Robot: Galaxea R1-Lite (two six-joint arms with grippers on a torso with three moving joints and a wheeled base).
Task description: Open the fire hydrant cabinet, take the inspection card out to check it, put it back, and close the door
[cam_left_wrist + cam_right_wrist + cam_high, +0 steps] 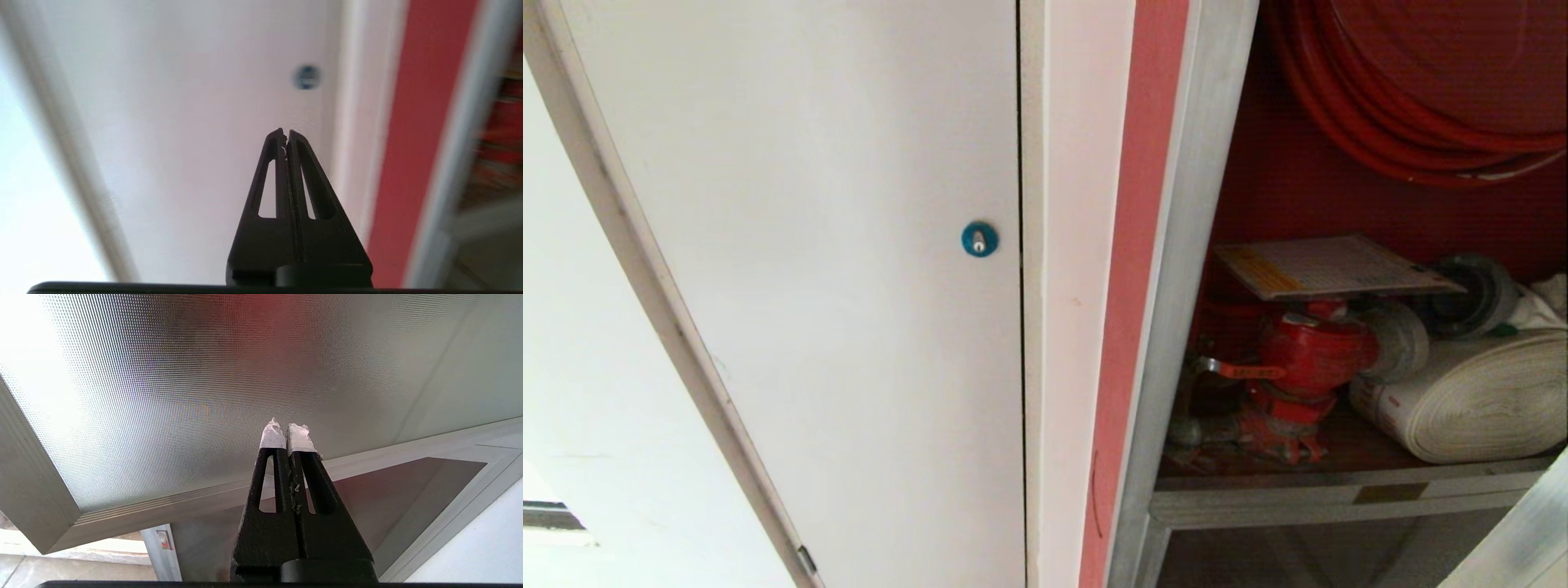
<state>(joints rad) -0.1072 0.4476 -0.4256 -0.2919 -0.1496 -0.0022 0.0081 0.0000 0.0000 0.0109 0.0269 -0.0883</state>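
While the fire hydrant cabinet (pixel 1176 327) stands open, the work sits at the card stage of the job: the opening step looks done, and by my reading either the card is yet to be lifted out or it has been set back already, which cannot be told from here. At nine o'clock in the head view is the plain white door (pixel 809 286) with its blue round lock (pixel 979 238). Past the red strip (pixel 1135 286) and the aluminium frame, at three o'clock, the inspection card (pixel 1331 266) lies flat on top of the red valve (pixel 1307 359), its yellow band toward nine o'clock. The red hose reel (pixel 1421 90) hangs at one o'clock, and the rolled white hose (pixel 1478 396) rests on the cabinet shelf at four o'clock, just beside the valve.

Neither arm shows in the head view. The left tool (pixel 286 132) is pinched narrow, holding nothing, aimed at the white door below the lock. The right tool (pixel 288 426) is likewise pressed together and empty, facing the frosted glass of the door (pixel 204 396).

If the card is still to come out, the next move calls for a tool to spread, reach over the valve and take the card's near edge without nudging it off
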